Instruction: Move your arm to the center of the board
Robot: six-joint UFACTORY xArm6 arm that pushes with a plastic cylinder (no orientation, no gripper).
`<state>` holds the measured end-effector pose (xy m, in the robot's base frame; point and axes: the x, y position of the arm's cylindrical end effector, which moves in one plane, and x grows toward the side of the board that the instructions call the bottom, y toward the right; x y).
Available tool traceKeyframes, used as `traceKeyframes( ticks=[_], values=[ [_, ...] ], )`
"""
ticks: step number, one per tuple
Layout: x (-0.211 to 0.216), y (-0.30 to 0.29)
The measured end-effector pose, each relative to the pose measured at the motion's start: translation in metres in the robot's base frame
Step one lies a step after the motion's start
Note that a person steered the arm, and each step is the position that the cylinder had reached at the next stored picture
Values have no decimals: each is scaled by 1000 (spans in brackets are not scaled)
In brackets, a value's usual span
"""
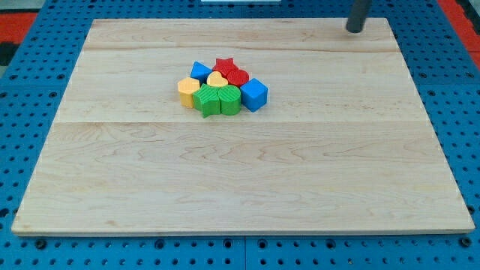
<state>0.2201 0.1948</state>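
Note:
My tip (354, 29) is at the view's top right, near the far edge of the wooden board (240, 172). It stands well to the right of and above a tight cluster of blocks left of the board's middle. The cluster holds a red star (224, 65), a red block (238, 76), a blue block (200, 71), a blue cube (254, 94), a yellow heart (217, 79), a yellow hexagon (188, 91), and two green blocks (206, 100) (229, 99). The tip touches no block.
The board lies on a blue perforated table (30, 82) that shows around all its edges. A red strip (457, 19) shows at the view's top right corner.

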Motion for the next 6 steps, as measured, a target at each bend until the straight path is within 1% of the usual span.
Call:
traceKeyframes(
  ticks=[2,3,4,5,6],
  values=[
    [0,-81],
    [28,-80],
    [68,-72],
    [111,-75],
    [141,-85]
  ],
)
